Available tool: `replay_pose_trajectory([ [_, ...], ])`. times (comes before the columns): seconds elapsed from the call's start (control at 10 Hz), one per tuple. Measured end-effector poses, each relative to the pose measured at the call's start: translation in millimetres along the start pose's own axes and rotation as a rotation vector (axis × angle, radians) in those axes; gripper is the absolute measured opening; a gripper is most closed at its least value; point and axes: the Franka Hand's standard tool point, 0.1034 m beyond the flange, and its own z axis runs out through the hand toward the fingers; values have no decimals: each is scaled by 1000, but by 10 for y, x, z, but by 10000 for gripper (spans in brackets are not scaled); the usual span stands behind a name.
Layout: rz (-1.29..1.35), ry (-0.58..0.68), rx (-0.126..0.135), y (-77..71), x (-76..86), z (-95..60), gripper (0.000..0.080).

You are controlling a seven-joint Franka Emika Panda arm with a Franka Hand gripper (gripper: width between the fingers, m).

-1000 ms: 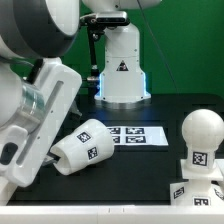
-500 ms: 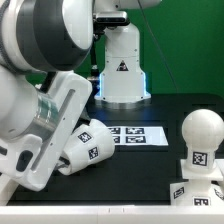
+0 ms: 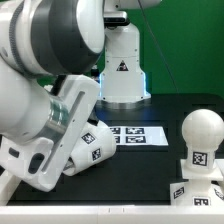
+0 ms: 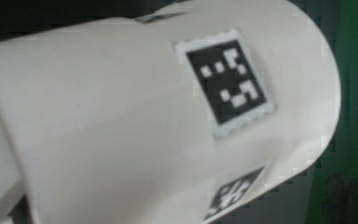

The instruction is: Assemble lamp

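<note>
The lamp shade [image 3: 96, 146] lies on its side on the black table, left of centre in the exterior view, partly covered by my arm [image 3: 55, 120]. It fills the wrist view [image 4: 140, 110] from very close, with two of its tags showing. The round-headed bulb [image 3: 203, 135] stands upright at the exterior view's right, and the angular base [image 3: 188, 192] shows just below it at the picture's edge. My gripper's fingertips show at the shade in the exterior view but do not show in the wrist view.
The marker board [image 3: 138, 134] lies flat just right of the shade. The white robot pedestal [image 3: 123, 70] with a triangle sticker stands at the back. A green wall is behind it.
My arm has swung toward the exterior view's right and down over the shade, hiding more of it. The shade seems to have shifted slightly right. The bulb and base have not moved.
</note>
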Motion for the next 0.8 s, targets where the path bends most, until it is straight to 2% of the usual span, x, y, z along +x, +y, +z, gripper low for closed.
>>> replay_pose_trajectory([
  [0.2, 4, 4, 1, 12, -25, -3, 686],
  [0.3, 4, 4, 1, 13, -26, -4, 499],
  [0.4, 4, 4, 2, 14, -29, -5, 499],
  [0.5, 3, 2, 22, -43, -39, -11, 304],
  [0.6, 2, -2, 46, -101, -52, -7, 173],
  [0.8, 3, -3, 51, -111, -60, -5, 170],
])
